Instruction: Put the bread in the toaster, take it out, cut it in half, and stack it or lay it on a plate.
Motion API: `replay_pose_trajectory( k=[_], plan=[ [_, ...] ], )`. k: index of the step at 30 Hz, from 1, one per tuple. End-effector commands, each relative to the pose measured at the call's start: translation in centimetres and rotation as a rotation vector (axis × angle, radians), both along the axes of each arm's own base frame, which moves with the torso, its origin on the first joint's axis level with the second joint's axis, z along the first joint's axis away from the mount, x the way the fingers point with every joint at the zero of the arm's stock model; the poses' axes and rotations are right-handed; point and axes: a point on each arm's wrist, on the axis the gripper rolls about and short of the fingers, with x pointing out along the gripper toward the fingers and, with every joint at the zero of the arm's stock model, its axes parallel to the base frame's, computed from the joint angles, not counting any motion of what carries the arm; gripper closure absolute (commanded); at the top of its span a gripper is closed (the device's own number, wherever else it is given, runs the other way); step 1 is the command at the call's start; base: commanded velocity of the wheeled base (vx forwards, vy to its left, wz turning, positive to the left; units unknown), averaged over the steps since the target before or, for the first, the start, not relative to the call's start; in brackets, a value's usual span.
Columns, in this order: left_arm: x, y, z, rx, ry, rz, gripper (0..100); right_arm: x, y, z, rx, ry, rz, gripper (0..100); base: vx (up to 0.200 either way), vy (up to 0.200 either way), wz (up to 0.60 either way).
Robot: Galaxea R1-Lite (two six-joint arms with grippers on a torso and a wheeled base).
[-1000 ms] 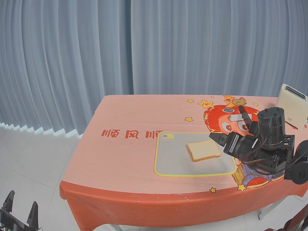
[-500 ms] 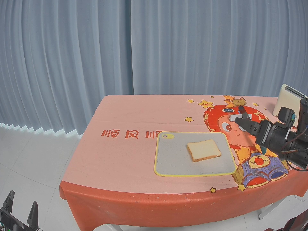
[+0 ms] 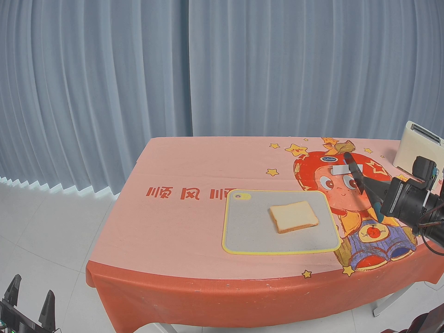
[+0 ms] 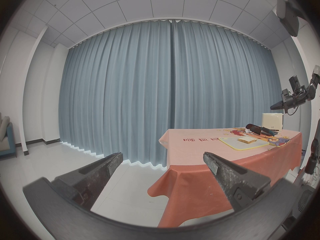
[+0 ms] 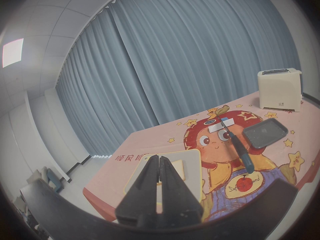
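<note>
A slice of bread (image 3: pixel 294 216) (image 5: pixel 180 169) lies flat on the grey cutting board with a yellow rim (image 3: pixel 249 237) (image 5: pixel 194 160). The cream toaster (image 3: pixel 420 151) (image 5: pixel 279 89) stands at the table's far right. My right gripper (image 3: pixel 367 184) (image 5: pixel 159 160) is shut with nothing in it. It hovers right of the board and points toward the bread. Under it lies a knife (image 3: pixel 378 207) (image 5: pixel 240 147) with a teal handle. My left gripper (image 3: pixel 28 299) (image 4: pixel 163 170) hangs open, low beside the table's left end.
A dark grey tray (image 5: pixel 265 132) sits between the knife and the toaster. One white label lies near the knife's tip. An orange printed cloth (image 3: pixel 185 237) covers the table, and a curtain hangs behind it.
My right arm has pulled back to the right, away from the board's edge and the bread. The bread and the left gripper have not moved.
</note>
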Motion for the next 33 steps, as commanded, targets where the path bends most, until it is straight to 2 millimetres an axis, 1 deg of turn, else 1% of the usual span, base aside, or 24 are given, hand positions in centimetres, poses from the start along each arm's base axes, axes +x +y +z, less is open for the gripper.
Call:
replay_pose_trajectory(
  k=[1,3,6,9,10,13,16,19,21,22,26,30,33],
  plan=[
    [0.1,0.0,-0.5,-0.001,0.012,0.0,0,0.0,-0.5,-0.2,-0.025,-0.004,-0.024,100,0.0,0.0,0.0],
    [0.1,0.0,-0.5,-0.001,0.01,0.0,0,0.5,-1.6,-0.4,-0.055,-0.004,-0.079,100,0.0,0.0,0.0],
    [0.1,0.0,-0.5,-0.001,0.012,0.0,0,0.9,-2.6,-0.9,-0.108,0.007,-0.124,100,0.0,0.0,0.0],
    [0.1,0.0,-0.5,-0.001,0.012,0.002,0,0.9,-3.1,-1.5,-0.152,0.021,-0.143,100,0.0,0.0,0.0],
    [0.1,0.0,-0.5,-0.001,0.012,0.0,0,1.0,-3.3,-1.7,-0.171,0.025,-0.146,0,0.0,0.0,0.0],
    [0.1,0.0,-0.5,-0.001,0.012,0.0,0,0.7,-3.8,-2.0,-0.205,0.027,-0.157,0,0.0,0.0,0.0],
    [0.1,0.0,-0.5,-0.001,0.012,0.0,0,0.4,-4.5,-2.8,-0.262,0.046,-0.176,0,0.0,0.0,0.0],
    [0.1,0.0,-0.5,-0.001,0.01,0.0,0,0.7,-5.4,-2.7,-0.302,0.047,-0.214,0,0.0,0.0,0.0],
    [0.1,0.0,-0.5,-0.001,0.012,0.0,0,0.9,-5.5,-2.5,-0.307,0.044,-0.22,0,0.0,0.0,0.0],
    [0.1,0.0,-0.5,-0.001,0.012,0.0,0,1.6,-5.3,-2.1,-0.319,0.04,-0.214,0,0.0,0.0,0.0],
    [0.1,0.0,-0.5,-0.001,0.012,0.0,0,3.3,-5.2,-2.1,-0.371,0.11,-0.207,0,0.0,0.0,0.0],
    [0.1,0.0,-0.5,-0.001,0.012,0.002,0,4.3,-6.0,-1.8,-0.417,0.181,-0.226,0,0.0,0.0,0.0],
    [0.1,0.0,-0.5,-0.001,0.01,0.002,0,5.7,-5.9,-2.8,-0.435,0.226,-0.224,0,0.0,0.0,0.0]
  ],
)
